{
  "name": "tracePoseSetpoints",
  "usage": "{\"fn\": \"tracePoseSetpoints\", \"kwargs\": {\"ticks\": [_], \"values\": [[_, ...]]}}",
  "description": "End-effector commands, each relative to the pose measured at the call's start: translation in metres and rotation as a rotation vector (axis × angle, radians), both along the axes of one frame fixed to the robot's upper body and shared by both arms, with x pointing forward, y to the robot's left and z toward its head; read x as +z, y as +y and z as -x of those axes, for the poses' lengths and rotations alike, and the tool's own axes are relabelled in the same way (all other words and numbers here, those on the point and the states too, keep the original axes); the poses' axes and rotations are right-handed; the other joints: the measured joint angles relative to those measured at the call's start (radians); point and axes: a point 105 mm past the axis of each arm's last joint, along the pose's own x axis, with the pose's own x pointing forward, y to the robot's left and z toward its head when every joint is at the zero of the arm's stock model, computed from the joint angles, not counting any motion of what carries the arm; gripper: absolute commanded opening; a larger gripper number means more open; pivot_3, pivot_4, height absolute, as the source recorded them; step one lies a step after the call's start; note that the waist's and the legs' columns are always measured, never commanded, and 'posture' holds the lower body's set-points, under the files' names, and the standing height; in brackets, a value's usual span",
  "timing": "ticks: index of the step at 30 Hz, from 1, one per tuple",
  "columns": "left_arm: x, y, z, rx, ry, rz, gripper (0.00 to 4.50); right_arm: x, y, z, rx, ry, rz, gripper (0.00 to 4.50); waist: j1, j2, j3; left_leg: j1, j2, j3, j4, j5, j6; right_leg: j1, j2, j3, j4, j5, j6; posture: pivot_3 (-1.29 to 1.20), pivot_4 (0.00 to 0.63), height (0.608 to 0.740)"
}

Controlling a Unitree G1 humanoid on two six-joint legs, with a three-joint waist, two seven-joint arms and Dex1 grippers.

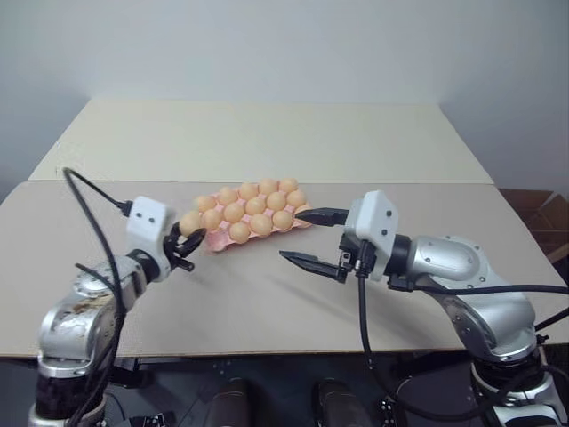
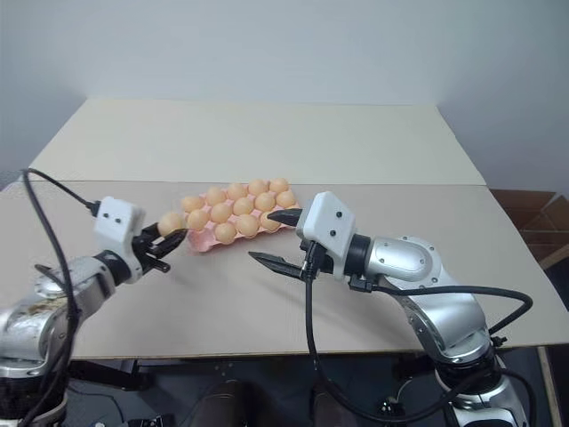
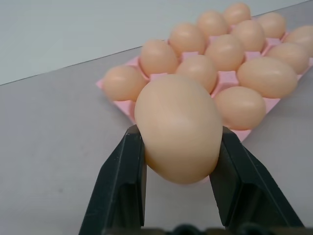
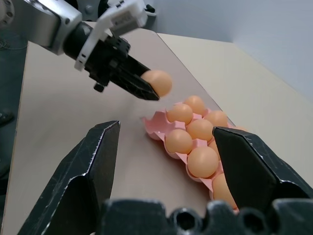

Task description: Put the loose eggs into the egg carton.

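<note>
Left gripper (image 1: 188,237) is clamping an egg (image 1: 190,222) just beside the egg carton (image 1: 220,242); right gripper (image 1: 313,238), gaping empty, is hovering near it. Lower gently into the vacant corner cup.

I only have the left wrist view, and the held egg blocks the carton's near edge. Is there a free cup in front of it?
Observer: Yes. In the right wrist view, the corner cup of the egg carton nearest the left gripper is bare pink. The cups next to it hold eggs.
Operator: Is my egg over that cup yet?
Observer: No. The head views show the held egg short of the carton's left end, above the table.
Operator: Where's the other arm?
Observer: The right gripper hovers open and empty at the carton's right end, with one finger over its edge.
</note>
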Motion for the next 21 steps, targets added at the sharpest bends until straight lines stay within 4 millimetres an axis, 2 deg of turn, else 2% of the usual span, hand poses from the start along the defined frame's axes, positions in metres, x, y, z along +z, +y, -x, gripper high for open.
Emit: {"fn": "tracePoseSetpoints", "kwargs": {"ticks": [1,6,14,21], "values": [[0.002,-0.008,-0.010,-0.022,-0.025,-0.016,1.46,0.010,0.003,0.005,0.011,-0.040,-0.020,3.61,-0.002,0.000,0.000,-0.001,0.000,0.000,0.000,0.000,0.000,0.000,0.000,0.000,0.000,0.000,0.000,0.00,0.150,0.740],[0.000,-0.013,-0.015,-0.046,-0.019,-0.014,1.46,0.010,0.004,0.006,0.007,-0.048,-0.016,3.61,-0.006,0.000,0.000,-0.005,0.000,0.000,0.000,0.000,0.000,-0.004,0.000,0.000,0.000,0.000,0.000,0.00,0.150,0.740],[-0.001,-0.005,-0.008,-0.029,-0.012,-0.045,1.43,0.010,0.005,0.007,0.006,-0.053,-0.018,3.61,-0.006,0.000,0.000,-0.004,0.000,0.000,0.000,0.000,0.000,-0.004,0.000,0.000,0.000,0.000,0.000,0.00,0.150,0.740],[-0.008,-0.005,-0.013,-0.018,0.015,-0.051,1.41,0.012,0.007,0.005,0.006,-0.058,-0.025,3.61,-0.005,0.000,0.000,-0.004,0.000,0.000,0.000,0.000,0.000,-0.003,0.000,0.000,0.000,0.000,0.000,0.00,0.150,0.740]]}}
